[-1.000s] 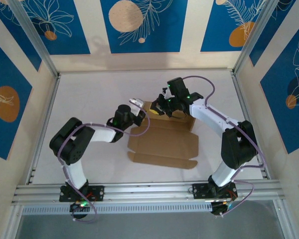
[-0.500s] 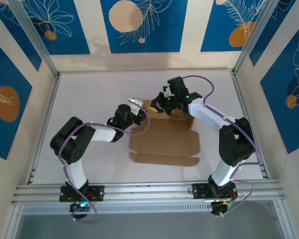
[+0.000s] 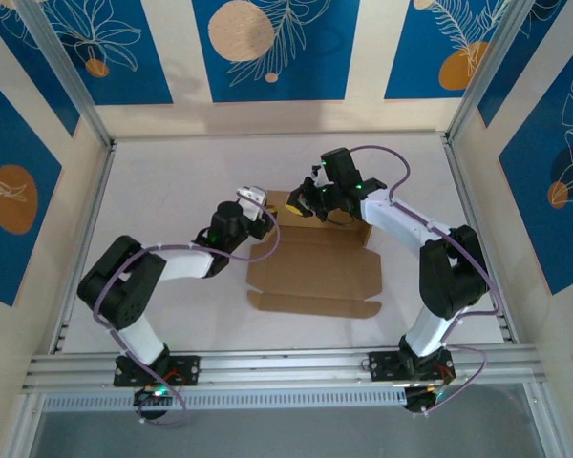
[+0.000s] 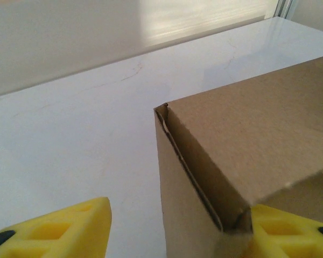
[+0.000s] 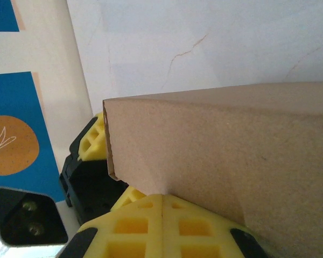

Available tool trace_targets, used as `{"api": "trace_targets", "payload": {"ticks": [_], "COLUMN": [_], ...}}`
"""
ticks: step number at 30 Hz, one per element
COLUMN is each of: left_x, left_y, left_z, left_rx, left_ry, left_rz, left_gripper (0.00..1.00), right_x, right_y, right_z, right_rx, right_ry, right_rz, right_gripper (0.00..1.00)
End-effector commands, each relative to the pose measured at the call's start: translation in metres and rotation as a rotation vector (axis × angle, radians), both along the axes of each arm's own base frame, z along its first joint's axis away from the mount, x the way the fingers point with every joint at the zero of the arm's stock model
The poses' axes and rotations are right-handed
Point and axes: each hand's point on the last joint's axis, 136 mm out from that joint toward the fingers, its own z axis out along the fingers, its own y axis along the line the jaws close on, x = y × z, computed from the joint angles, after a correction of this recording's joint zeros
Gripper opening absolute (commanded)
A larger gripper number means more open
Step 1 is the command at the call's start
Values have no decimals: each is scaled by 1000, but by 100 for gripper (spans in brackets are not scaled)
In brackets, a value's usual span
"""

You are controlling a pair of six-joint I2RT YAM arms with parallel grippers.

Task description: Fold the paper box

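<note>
- From above, the paper box point(image 3: 315, 272) lies mostly flat on the white table point(image 3: 172, 181), roughly midway between the two arms. Its far edge is folded up into a low wall.
- The left gripper point(image 3: 264, 216) sits at the left end of that raised wall. The right gripper point(image 3: 307, 202) is just beside it, over the wall's top edge.
- In the left wrist view, the yellow fingers point(image 4: 64, 228) stand well apart. A folded cardboard corner rises between them, close against the right-hand finger and clear of the other one. Bare table stretches beyond.
- In the right wrist view, the two yellow pads point(image 5: 129, 231) are pressed together at the bottom. A brown panel of the box rises right above them and runs off to the right. The panel hides the tips, so I cannot tell whether any cardboard is pinched there. The other arm's black and yellow finger shows past the panel's left edge.
</note>
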Motion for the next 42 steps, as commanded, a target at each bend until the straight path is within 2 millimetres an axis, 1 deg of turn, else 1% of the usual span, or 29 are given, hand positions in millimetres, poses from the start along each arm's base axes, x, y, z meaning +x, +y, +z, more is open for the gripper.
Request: {"api": "trace_targets", "payload": {"ticks": [1,4,6,10,15,18,22,25,29,35,38,42], "left_x": [-1,2,4,13,21,25,23,19,14,7,9,14], "left_y": [13,13,10,7,-6,-7,-6,-4,1,4,2,-4], "left_z": [7,-2,-10,-16,-21,-23,-31,-36,-38,-42,-44,-40], "left_rx": [26,65,73,78,70,70,78,78,82,91,89,69], "left_ry": [-18,-2,11,17,33,38,50,61,59,66,69,67], "left_rz": [42,42,32,51,16,27,26,22,27,22,14,10], "left_gripper": [53,52,51,47,40,33,29,30,37,39,39,41], "right_x": [-13,-13,-13,-13,-14,-14,-13,-13,-12,-12,-12,-14], "right_y": [-9,-8,-8,-5,-4,-3,-2,-2,-1,0,1,3], "right_z": [-37,-36,-37,-36,-34,-33,-33,-34,-35,-37,-37,-39], "right_rx": [-69,-68,-67,-60,-55,-49,-50,-49,-47,-45,-42,-37], "right_ry": [118,118,120,123,129,129,134,137,141,142,143,150], "right_rz": [-23,-23,-22,-19,-16,-19,-19,-19,-19,-17,-15,-12], "right_gripper": [0,0,0,0,0,0,0,0,0,0,0,0]}}
